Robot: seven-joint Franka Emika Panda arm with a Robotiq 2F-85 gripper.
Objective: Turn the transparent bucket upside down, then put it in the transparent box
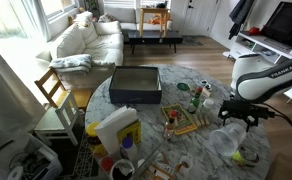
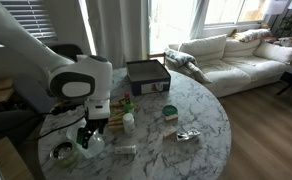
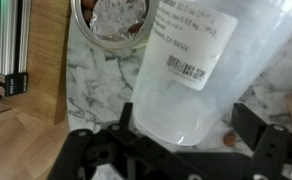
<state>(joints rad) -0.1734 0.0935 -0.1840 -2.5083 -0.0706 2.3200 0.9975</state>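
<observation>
care pays here: the claw (image 3: 189, 113) is open around the transparent bucket (image 3: 196, 60) over the marble bench (image 3: 96, 80), so roll the wrist slowly before crossing to the transparent box (image 1: 114, 122).

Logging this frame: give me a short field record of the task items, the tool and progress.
tool: fingers either side of the transparent bucket; contact cannot be told
transparent bucket: between the fingers, printed label facing the wrist view; which way up cannot be told
transparent box: at the table edge, across the table from the arm
dark grey box: near the table's far edge, apart from both
progress: bucket not yet in the box
</observation>
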